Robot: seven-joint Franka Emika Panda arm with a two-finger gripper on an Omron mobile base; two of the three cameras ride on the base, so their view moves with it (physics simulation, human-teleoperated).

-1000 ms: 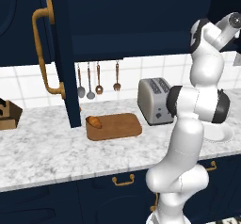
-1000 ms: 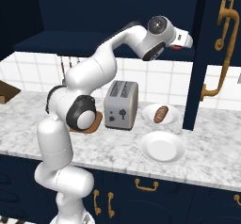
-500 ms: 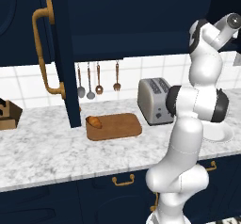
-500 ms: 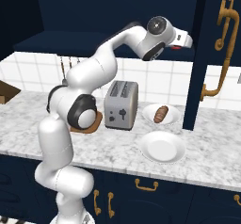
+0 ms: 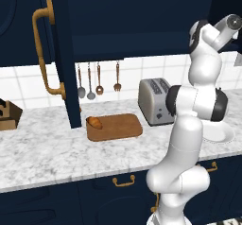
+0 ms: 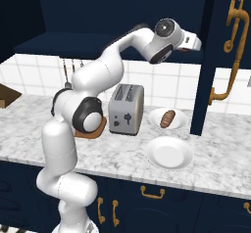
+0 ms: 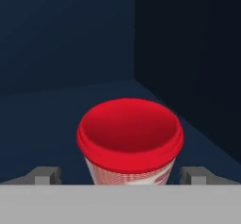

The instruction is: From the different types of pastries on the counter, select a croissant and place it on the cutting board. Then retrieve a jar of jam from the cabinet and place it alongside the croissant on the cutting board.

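Claw (image 7: pixel 120 173), lower centre of hand view: fingers (image 7: pixel 46 175) apart, one each side of the jam jar (image 7: pixel 130 140). Jar sits between them, centre frame, red lid facing cam, pale checked body below; contact w/ fingers can't be told. Jar stands on dark cabinet (image 7: pixel 70 44) shelf, inner corner at upper right. Right base view: arm reaches to upper right, hand at the cabinet door edge. Left base view: croissant (image 5: pixel 94 122) lies on left end of cutting board (image 5: pixel 118 126), centre frame, on counter (image 5: pixel 52 148). Toaster (image 5: pixel 153 101) just right of board.
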